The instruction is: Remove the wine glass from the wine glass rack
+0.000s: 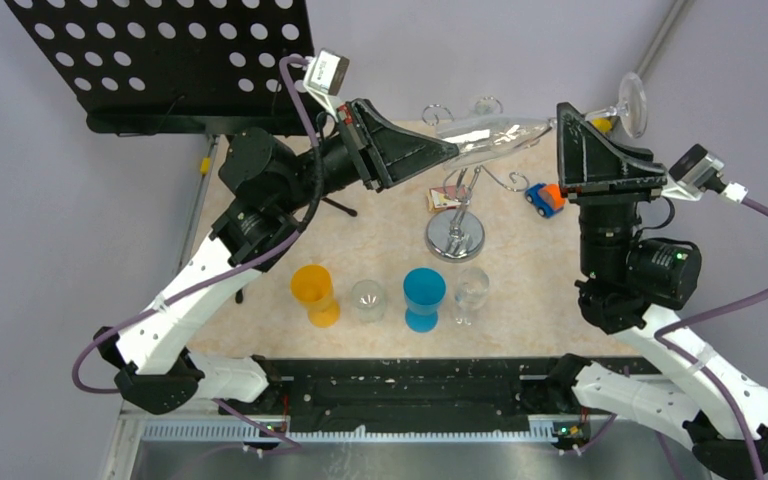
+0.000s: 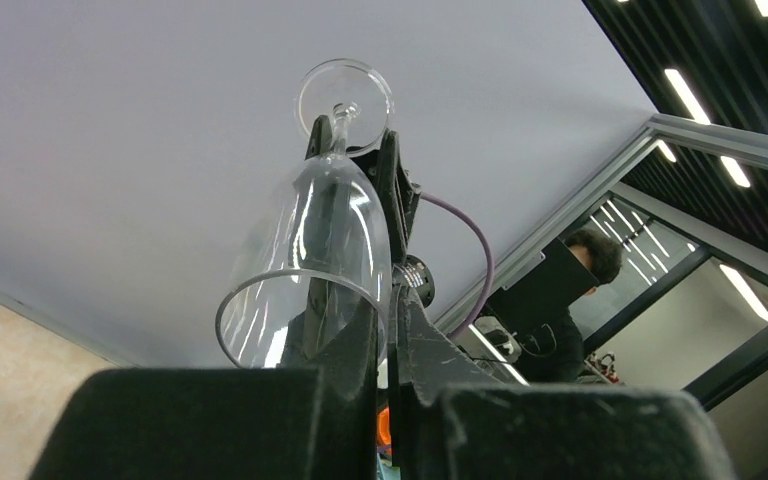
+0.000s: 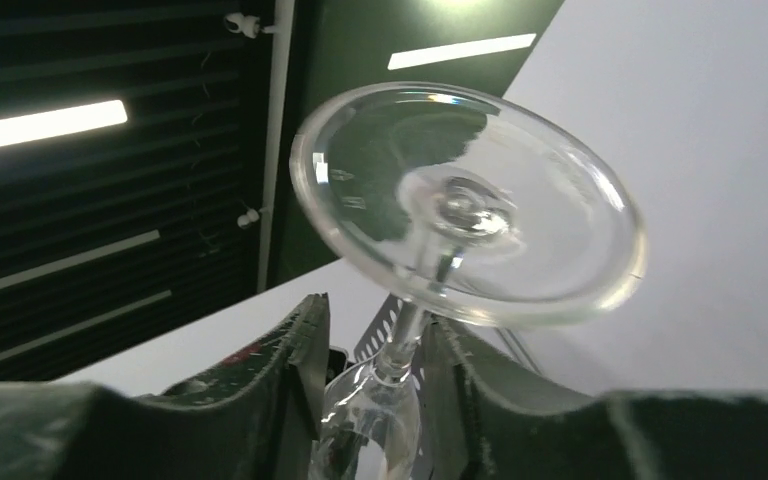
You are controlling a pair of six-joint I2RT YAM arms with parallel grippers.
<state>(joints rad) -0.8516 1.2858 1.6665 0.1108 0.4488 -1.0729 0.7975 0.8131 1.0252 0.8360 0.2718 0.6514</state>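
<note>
1. Top cam: the wine glass (image 1: 500, 133) is up in the air lying sideways, bowl to the left and foot to the right, above the table (image 1: 370, 240). It sits over the top of the wine glass rack (image 1: 455, 238). The left gripper (image 1: 448, 150) is on the bowl's rim and the right gripper (image 1: 566, 112) sits at the stem, close to the bowl. From up here I can't tell whether the glass clears the rack's curled arms. Some of them are hidden behind the bowl and the left gripper. The clear bowl also washes out a lot against the tabletop.

2. Left wrist cam: the fingers (image 2: 345, 345) are pinched together with the bowl wall between them, one inside the rim and one outside. The foot is at the far end of the glass, with the other gripper's black fingers flanking the stem. The gripper's own body fills the bottom of the frame and blocks everything below.

3. Right wrist cam: these fingers (image 3: 305, 345) are spread apart. The stem runs between them with a gap showing on each side, so there's no squeeze that I can see. The foot fills most of the view, and the bowl is cut off at the bottom edge.
</note>
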